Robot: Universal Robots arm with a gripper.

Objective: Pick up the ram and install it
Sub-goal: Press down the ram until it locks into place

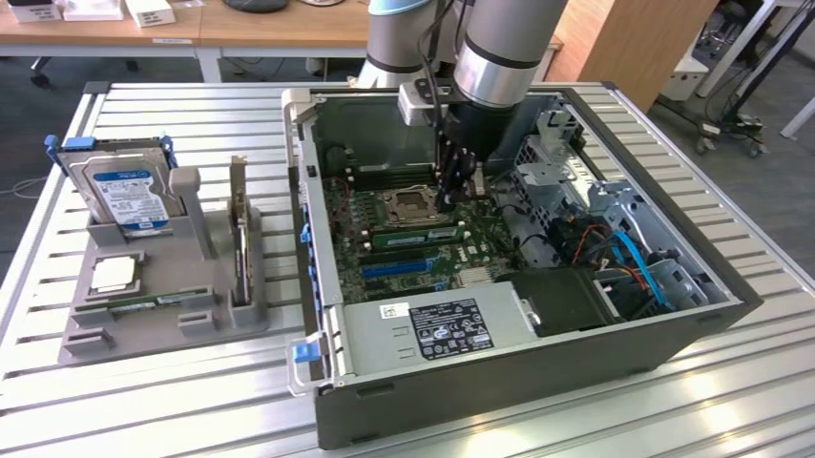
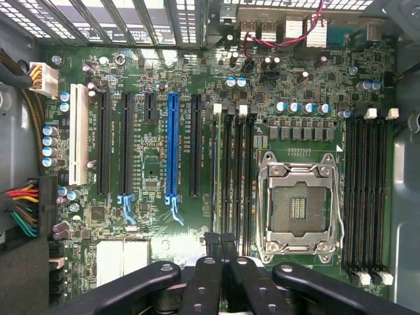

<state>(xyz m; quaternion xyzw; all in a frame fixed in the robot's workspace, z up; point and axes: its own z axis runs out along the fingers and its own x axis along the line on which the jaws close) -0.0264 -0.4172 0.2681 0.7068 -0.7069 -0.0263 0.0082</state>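
Observation:
My gripper [image 1: 449, 198] reaches down into the open computer case [image 1: 510, 353], beside the processor socket [image 1: 410, 202]. Its jaws are shut, with nothing visibly held between them. A ram [image 1: 414, 233], a narrow green stick with black chips, stands on edge in a memory slot just in front of the fingertips. In the wrist view the shut fingertips [image 2: 222, 244] hover over the black memory slots [image 2: 235, 177] next to the empty socket [image 2: 300, 205]. Whether they touch the ram I cannot tell. Another green ram stick [image 1: 156, 302] lies in the grey holder [image 1: 90, 339] at the exterior view's left.
The grey holder also carries a hard drive [image 1: 125, 191], a square silver processor [image 1: 114, 274] and an upright expansion card [image 1: 240, 229]. Inside the case are a power supply [image 1: 433, 329], blue cables [image 1: 637, 267] and a drive cage [image 1: 560, 153]. The slatted metal table [image 1: 166, 401] surrounds the case.

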